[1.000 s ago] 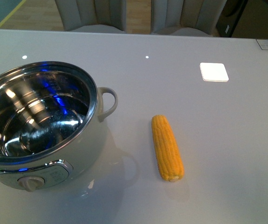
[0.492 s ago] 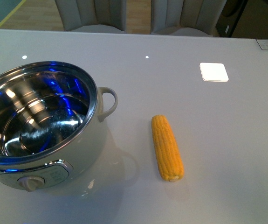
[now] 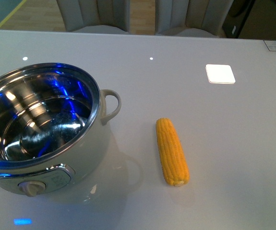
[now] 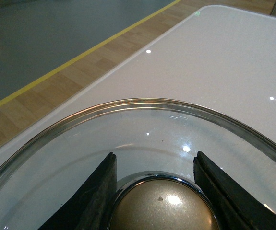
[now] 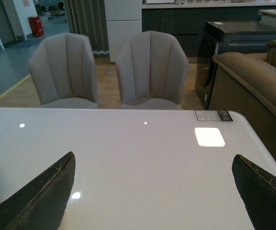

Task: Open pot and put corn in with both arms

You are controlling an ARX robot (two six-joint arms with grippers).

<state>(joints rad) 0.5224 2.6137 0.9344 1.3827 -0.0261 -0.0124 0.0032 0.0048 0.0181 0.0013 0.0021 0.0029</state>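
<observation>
Only reflections have shifted: blue glints moved round inside the pot (image 3: pixel 93 152), and a new blue spot (image 3: pixel 22 221) shows on the table (image 3: pixel 234 124). Pot and corn (image 3: pixel 172 152) unchanged. Opening looks done: pot stands uncovered and empty. My left gripper (image 4: pixel 155 162) is clamped on the gold knob (image 4: pixel 164 206) of the glass lid (image 4: pixel 142 124), held clear of the pot. Right gripper (image 5: pixel 153 160) is spread wide, empty, above the table. Corn lies beside the pot, untouched. Pick-and-drop is left.
</observation>
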